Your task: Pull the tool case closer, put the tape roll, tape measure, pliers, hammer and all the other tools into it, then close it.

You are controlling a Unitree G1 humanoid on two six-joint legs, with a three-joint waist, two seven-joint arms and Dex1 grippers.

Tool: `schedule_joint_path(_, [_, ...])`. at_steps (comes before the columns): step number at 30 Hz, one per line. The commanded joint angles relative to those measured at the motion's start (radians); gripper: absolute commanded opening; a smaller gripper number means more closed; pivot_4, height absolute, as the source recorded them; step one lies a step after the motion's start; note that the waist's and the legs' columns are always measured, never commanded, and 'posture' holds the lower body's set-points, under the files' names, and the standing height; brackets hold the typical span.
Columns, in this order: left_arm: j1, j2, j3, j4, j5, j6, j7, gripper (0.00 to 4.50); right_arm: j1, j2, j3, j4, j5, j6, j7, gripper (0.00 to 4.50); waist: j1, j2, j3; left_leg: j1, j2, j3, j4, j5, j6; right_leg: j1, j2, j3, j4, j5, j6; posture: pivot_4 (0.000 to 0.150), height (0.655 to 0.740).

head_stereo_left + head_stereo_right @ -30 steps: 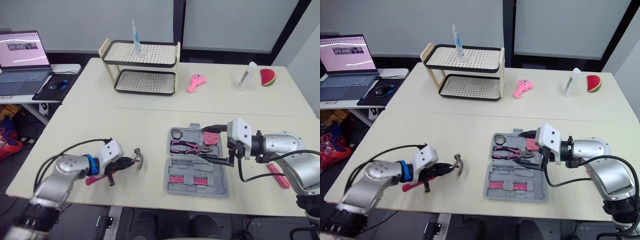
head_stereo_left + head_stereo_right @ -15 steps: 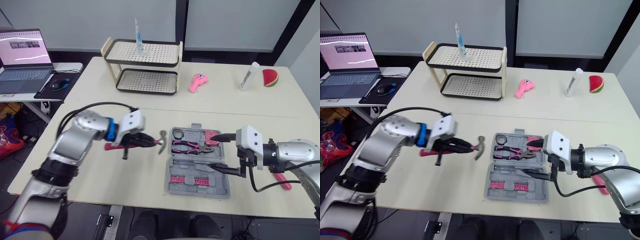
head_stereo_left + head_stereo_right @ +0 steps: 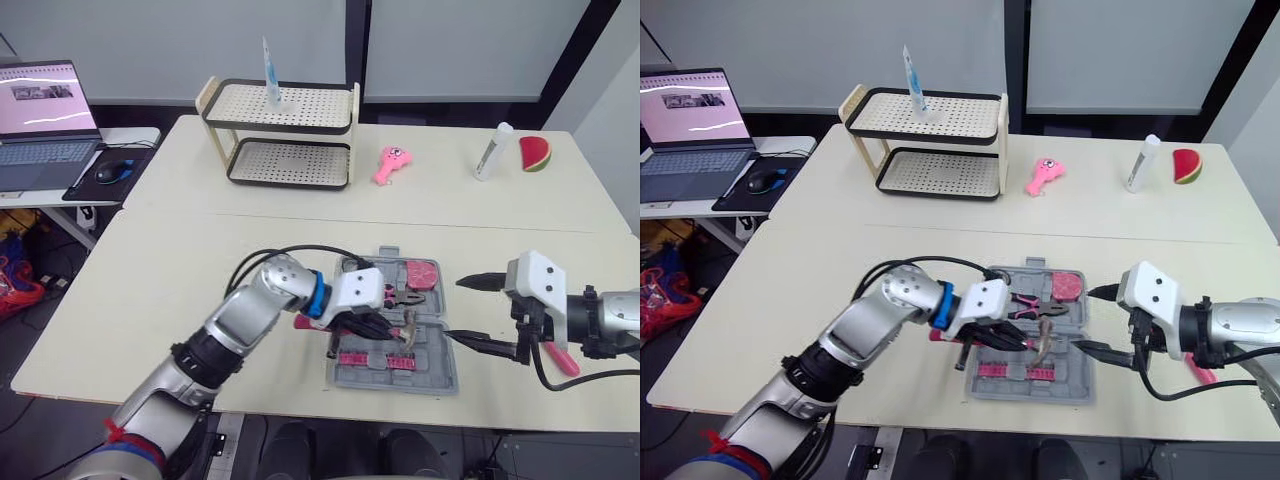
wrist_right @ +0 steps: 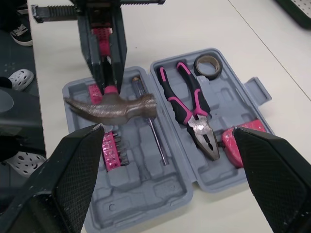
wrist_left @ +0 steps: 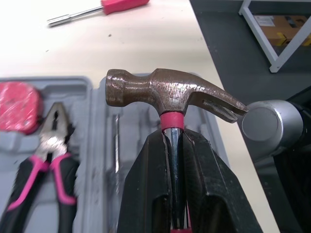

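Note:
The grey tool case point(image 3: 442, 377) lies open near the table's front edge. Inside it are the tape roll point(image 4: 206, 64), the pink-handled pliers point(image 4: 192, 109), the pink tape measure point(image 3: 422, 273), a screwdriver point(image 4: 150, 121) and pink bits point(image 3: 375, 360). My left gripper point(image 3: 385, 328) is shut on the pink neck of the hammer point(image 5: 170, 92), whose head hangs just above the case's front half. To the right of the case my right gripper point(image 3: 455, 310) stands open and holds nothing. A pink screwdriver point(image 3: 555, 357) lies on the table further right.
A two-tier rack point(image 3: 285, 130) stands at the back, with a pink toy point(image 3: 392, 165), a white tube point(image 3: 492, 152) and a watermelon slice point(image 3: 535, 153) to its right. A laptop point(image 3: 45, 125) and mouse point(image 3: 110, 172) sit on a side table at the far left.
My left arm has carried the hammer rightward, from the table left of the case to over the case. My right gripper has drawn back to the right, off the case.

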Motion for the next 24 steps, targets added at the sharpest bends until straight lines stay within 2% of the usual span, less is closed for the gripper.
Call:
schedule_joint_path(1, [-0.016,-0.061,-0.038,0.014,0.021,0.012,0.041,0.06,0.018,-0.020,-0.050,-0.035,0.013,0.001,-0.001,4.50,0.001,0.000,0.000,0.000,0.000,0.000,0.000,0.000,0.000,0.000,0.000,0.000,0.000,0.000,0.000,0.150,0.7400])
schedule_joint_path(10, [-0.016,-0.170,-0.081,0.105,0.048,0.110,0.104,0.06,0.092,-0.056,-0.096,-0.032,-0.005,-0.005,0.018,4.50,0.005,0.000,0.000,0.000,0.000,0.000,0.000,0.000,0.000,0.000,0.000,0.000,0.000,0.000,0.000,0.150,0.7400])
schedule_joint_path(17, [-0.031,-0.261,-0.113,0.245,0.089,0.071,0.146,0.06,0.142,-0.066,-0.100,-0.044,-0.014,-0.015,0.015,4.50,0.007,0.000,0.000,0.000,0.000,0.000,0.000,0.000,0.000,0.000,0.000,0.000,0.000,0.000,0.000,0.150,0.7400])
schedule_joint_path(24, [-0.064,-0.286,-0.114,0.335,0.131,0.022,0.152,0.06,0.164,-0.070,-0.117,-0.075,0.002,0.017,0.010,4.50,0.007,0.000,0.000,0.000,-0.001,0.001,0.000,0.000,0.000,0.000,0.000,0.000,0.000,0.000,0.000,0.150,0.7400])
